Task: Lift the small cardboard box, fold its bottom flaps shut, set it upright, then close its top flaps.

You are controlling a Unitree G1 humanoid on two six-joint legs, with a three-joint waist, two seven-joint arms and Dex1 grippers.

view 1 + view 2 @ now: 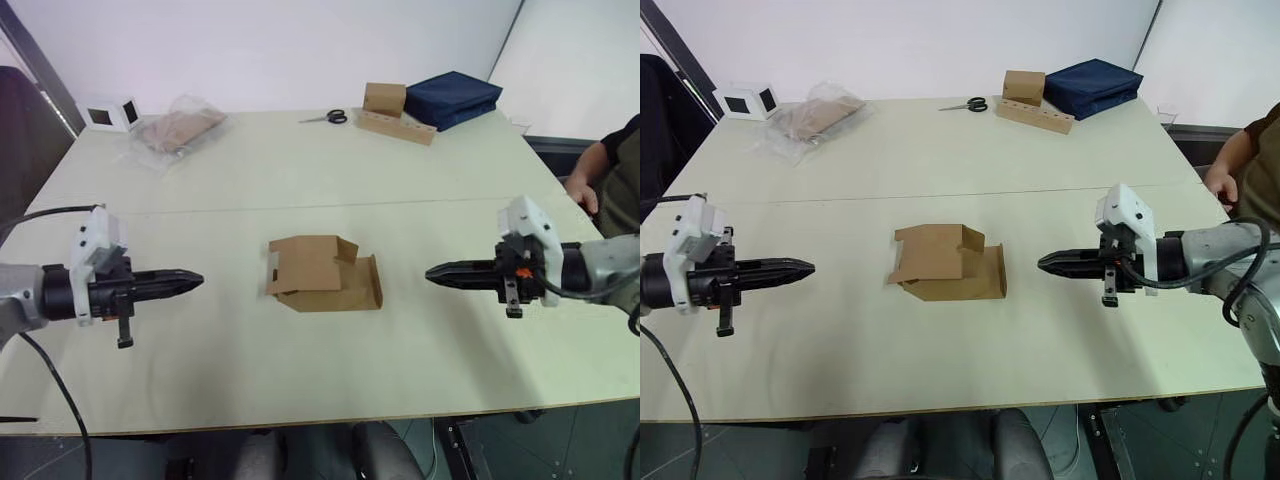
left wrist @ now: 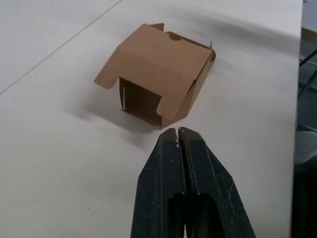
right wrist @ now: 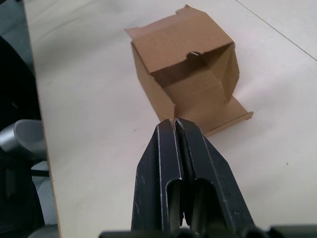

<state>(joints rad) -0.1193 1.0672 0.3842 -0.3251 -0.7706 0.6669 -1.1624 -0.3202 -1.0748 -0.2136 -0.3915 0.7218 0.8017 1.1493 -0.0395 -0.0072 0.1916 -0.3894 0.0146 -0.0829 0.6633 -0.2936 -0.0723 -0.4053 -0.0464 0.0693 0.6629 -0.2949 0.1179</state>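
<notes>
You'll find no lettering, label, brand or number to read anywhere here. The small cardboard box (image 1: 318, 273) lying on the table (image 1: 300, 170) shows you plain brown faces, and the blue bag (image 1: 455, 98) at the far edge carries no legible mark.

a person (image 1: 612, 182) at the table's far right is cut off by the edge; only an arm and part of the torso show.

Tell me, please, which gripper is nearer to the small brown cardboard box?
Right, slightly. The right gripper points at the small brown cardboard box from its right; the left gripper from its left; neither touches it.
</notes>
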